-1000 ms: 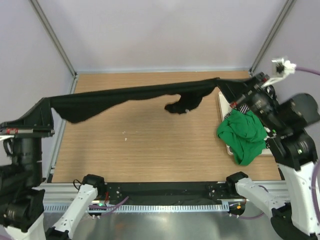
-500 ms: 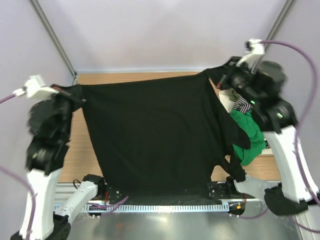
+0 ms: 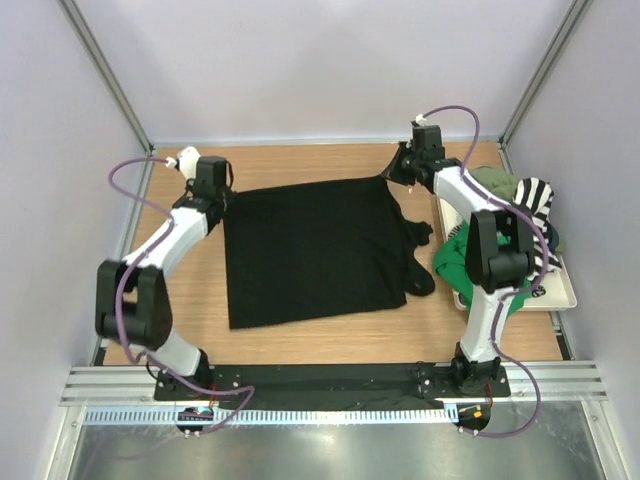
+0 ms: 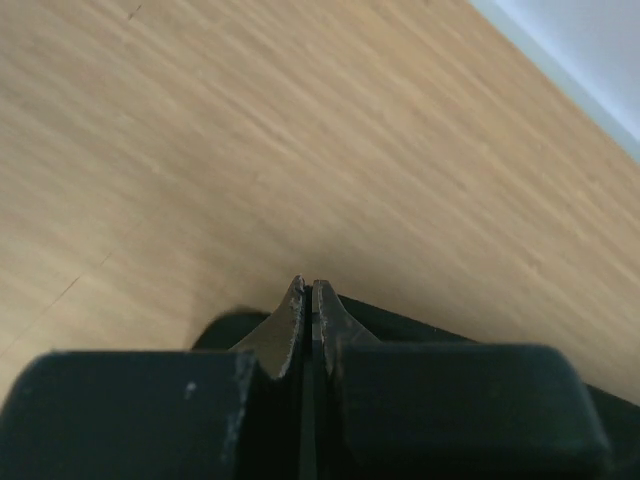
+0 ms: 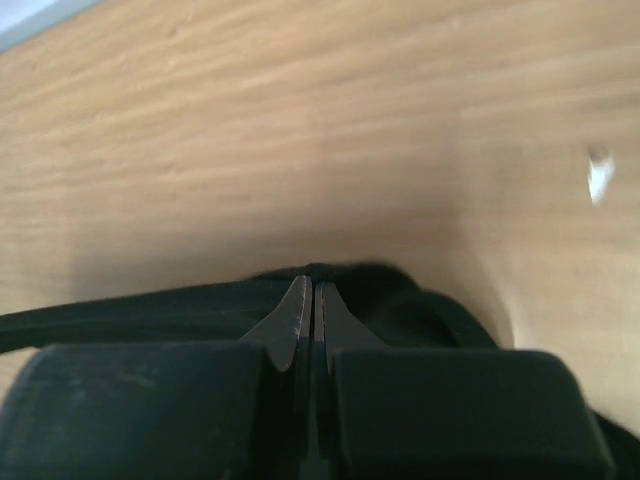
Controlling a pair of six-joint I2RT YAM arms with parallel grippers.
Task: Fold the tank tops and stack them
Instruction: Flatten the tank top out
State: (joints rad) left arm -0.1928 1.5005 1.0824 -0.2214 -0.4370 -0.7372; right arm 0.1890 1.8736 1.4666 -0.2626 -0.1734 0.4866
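Both grippers are shut tight on cloth.

From the top view, the left gripper (image 3: 222,203) pinches the far left corner of the black tank top (image 3: 310,250). The right gripper (image 3: 390,177) pinches its far right corner. The black tank top lies spread out flat in the middle of the table (image 3: 300,345), with its straps bunched up on the right side. It looks soft, thin and light (it would flop and wrinkle if it hung). I think the corners and edges are the best places to grab it.

A tray (image 3: 563,300) sits at the right edge of the table. In it are a green tank top (image 3: 455,265) that spills over the left rim, a striped tank top (image 3: 535,195) and an olive tank top (image 3: 495,180) at the far end.

From the left wrist view, the left gripper (image 4: 307,290) has its jaws pressed together, and black cloth shows right under them on the wood.

From the right wrist view, the right gripper (image 5: 308,285) is closed the same way, with a dark fold of cloth at its tip.
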